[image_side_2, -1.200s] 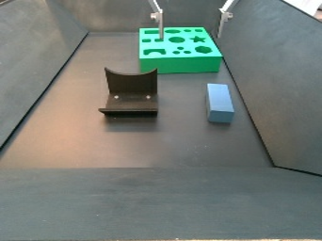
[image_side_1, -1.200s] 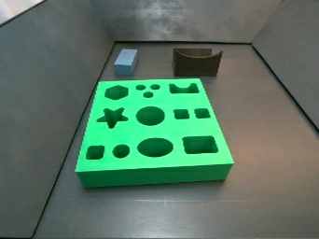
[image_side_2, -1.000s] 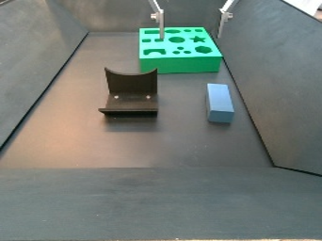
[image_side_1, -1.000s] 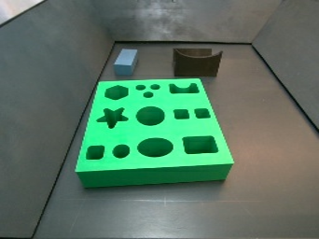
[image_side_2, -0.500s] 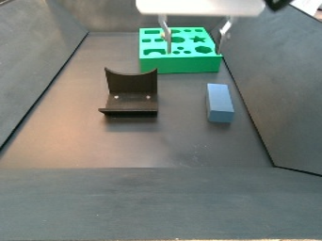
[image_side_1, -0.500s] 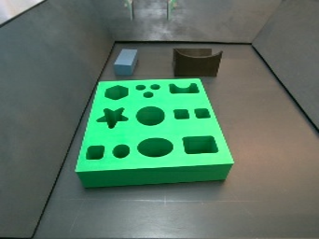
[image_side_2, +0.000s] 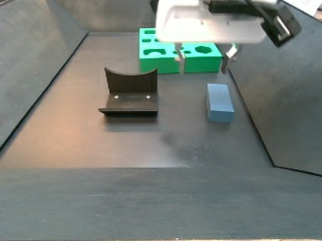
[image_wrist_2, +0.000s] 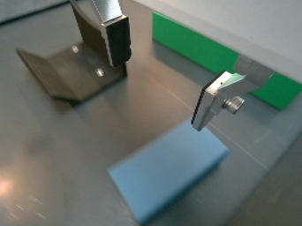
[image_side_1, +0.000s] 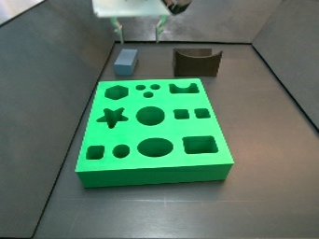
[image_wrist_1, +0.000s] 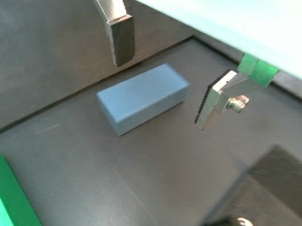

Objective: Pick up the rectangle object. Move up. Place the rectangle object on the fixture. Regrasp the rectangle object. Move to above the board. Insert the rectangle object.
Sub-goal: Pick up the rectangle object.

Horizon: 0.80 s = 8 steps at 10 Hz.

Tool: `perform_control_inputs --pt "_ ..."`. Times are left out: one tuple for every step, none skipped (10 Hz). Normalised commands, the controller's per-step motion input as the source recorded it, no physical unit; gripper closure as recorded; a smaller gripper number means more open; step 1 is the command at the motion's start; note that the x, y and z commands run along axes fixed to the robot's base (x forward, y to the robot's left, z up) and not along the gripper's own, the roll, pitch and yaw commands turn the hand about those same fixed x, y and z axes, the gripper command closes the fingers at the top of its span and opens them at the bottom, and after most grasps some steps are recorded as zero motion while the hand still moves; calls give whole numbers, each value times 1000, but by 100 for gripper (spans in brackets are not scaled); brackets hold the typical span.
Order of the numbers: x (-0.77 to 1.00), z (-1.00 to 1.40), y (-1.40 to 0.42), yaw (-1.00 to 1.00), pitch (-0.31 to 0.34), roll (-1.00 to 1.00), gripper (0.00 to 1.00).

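The rectangle object, a light blue-grey block, lies flat on the dark floor near a side wall in both side views (image_side_1: 126,62) (image_side_2: 220,102). My gripper (image_side_1: 138,39) hangs open and empty above it, also seen in a side view (image_side_2: 208,60). In a wrist view the block (image_wrist_1: 141,97) lies below the gap between the fingers (image_wrist_1: 120,40), apart from them. In a wrist view (image_wrist_2: 171,172) it lies off the gripper's line (image_wrist_2: 163,72). The fixture (image_side_1: 197,61) (image_side_2: 128,92) (image_wrist_2: 73,71) stands beside the block. The green board (image_side_1: 152,126) (image_side_2: 180,47) (image_wrist_2: 218,57) holds nothing.
Grey walls enclose the floor on several sides; the block lies close to one wall (image_side_2: 270,85). The board's rectangle cutout (image_side_1: 201,145) is open. A green sliver of the board's edge (image_wrist_1: 6,190) shows in a wrist view.
My gripper has come down into both side views from above and now hangs over the blue-grey block. Block, fixture and board have not moved.
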Motion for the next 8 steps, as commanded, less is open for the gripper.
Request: perform_control_inputs --pt "-366 -569 -146 189 -177 111 0" --pt "-323 -571 -109 114 -164 109 0" --pt "-294 -557 -86 0 -146 104 0" --pt "-289 -491 -29 -31 -61 136 0" --pt "-283 -483 -17 -6 -31 149 0" --pt "-303 -546 -31 -3 -26 174 0" --pt "-334 -674 -63 -26 -46 191 0" --pt "-174 -537 -34 0 -100 84 0"
